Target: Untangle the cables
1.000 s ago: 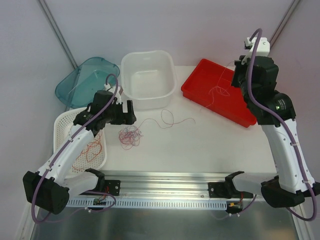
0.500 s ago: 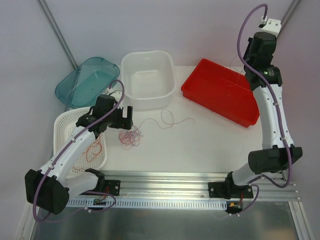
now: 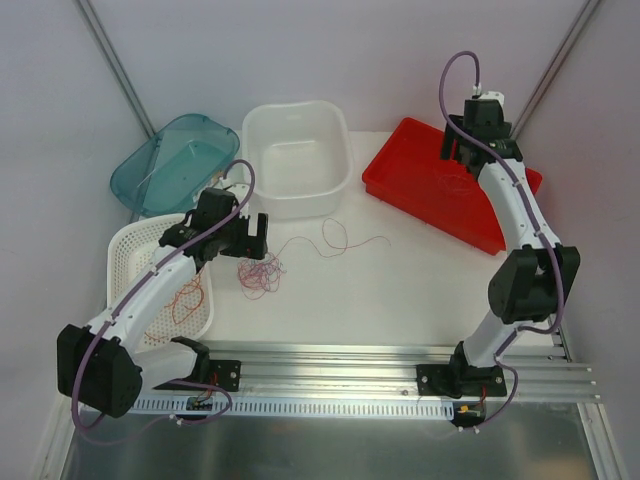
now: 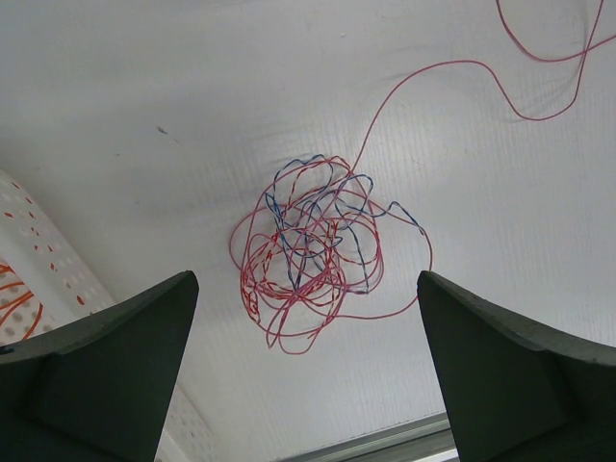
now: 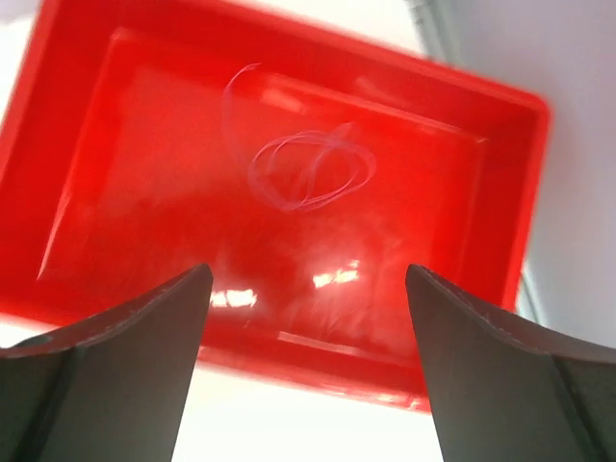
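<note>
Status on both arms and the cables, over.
Left gripper open, above red-blue tangle on table. Right gripper open over red tray, pale cable loop lying inside. Nothing between left jaws and tangle.

Left hand (image 4: 303, 289) agape; right hand (image 5: 308, 274) agape

We see the left gripper (image 3: 250, 243) poised just above the tangle of cables (image 3: 260, 273) on the white table (image 3: 400, 280), its jaws apart. From beside the tangle a red strand (image 3: 338, 238) curls off to the right across the table. Left of the tangle sits a white basket (image 3: 128, 250) with red-orange wires (image 3: 186, 300) lying in it. Farther back stand a teal see-through tray (image 3: 165, 165), a white tub (image 3: 296, 205) and a red tray (image 3: 420, 170). The right gripper (image 3: 463, 152) hangs over the red tray's far end, where we faintly make out a pale wire (image 3: 455, 183).
</note>
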`<state>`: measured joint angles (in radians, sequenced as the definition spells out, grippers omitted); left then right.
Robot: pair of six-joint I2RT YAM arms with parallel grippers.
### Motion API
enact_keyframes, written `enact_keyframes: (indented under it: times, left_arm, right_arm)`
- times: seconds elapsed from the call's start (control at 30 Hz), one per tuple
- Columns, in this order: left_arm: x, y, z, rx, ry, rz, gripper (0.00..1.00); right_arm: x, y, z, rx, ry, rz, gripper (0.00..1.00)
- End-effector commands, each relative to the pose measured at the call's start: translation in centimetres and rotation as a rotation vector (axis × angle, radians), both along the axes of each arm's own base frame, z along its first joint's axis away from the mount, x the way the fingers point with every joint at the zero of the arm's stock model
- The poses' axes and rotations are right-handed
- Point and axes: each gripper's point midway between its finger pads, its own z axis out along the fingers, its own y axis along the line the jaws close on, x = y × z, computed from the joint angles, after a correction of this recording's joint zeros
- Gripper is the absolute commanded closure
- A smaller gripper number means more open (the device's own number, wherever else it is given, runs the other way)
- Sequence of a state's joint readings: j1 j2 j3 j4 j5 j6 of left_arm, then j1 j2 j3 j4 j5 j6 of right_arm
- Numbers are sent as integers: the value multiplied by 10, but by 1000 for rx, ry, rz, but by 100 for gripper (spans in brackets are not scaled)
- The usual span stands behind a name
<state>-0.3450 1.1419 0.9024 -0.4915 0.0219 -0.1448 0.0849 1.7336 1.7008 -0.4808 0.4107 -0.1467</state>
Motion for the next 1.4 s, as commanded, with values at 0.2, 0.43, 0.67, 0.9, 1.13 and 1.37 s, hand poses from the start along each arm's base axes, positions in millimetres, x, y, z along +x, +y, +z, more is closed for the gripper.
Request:
enact_keyframes:
  times: [0.2, 0.43, 0.67, 0.9, 1.13, 1.37]
  left_arm:
    - [5, 2, -3, 11, 2, 7, 1]
    - [6, 0, -14, 12, 40, 7, 1]
    - [4, -2, -30, 15, 113, 19, 1]
    - [4, -4, -42, 25, 165, 18, 1]
    - [3, -6, -48, 27, 201, 10, 1]
    - [3, -8, -50, 24, 219, 3, 1]
  right_arm:
    - [-76, 141, 12, 132, 16, 562, 13]
    - [-127, 243, -59, 141, 200, 820, 14]
    - [-132, 295, -126, 189, 261, 719, 17]
    - [-129, 309, -169, 205, 273, 588, 25]
    - [-133, 304, -196, 207, 296, 424, 31]
    - [-138, 310, -216, 185, 333, 401, 35]
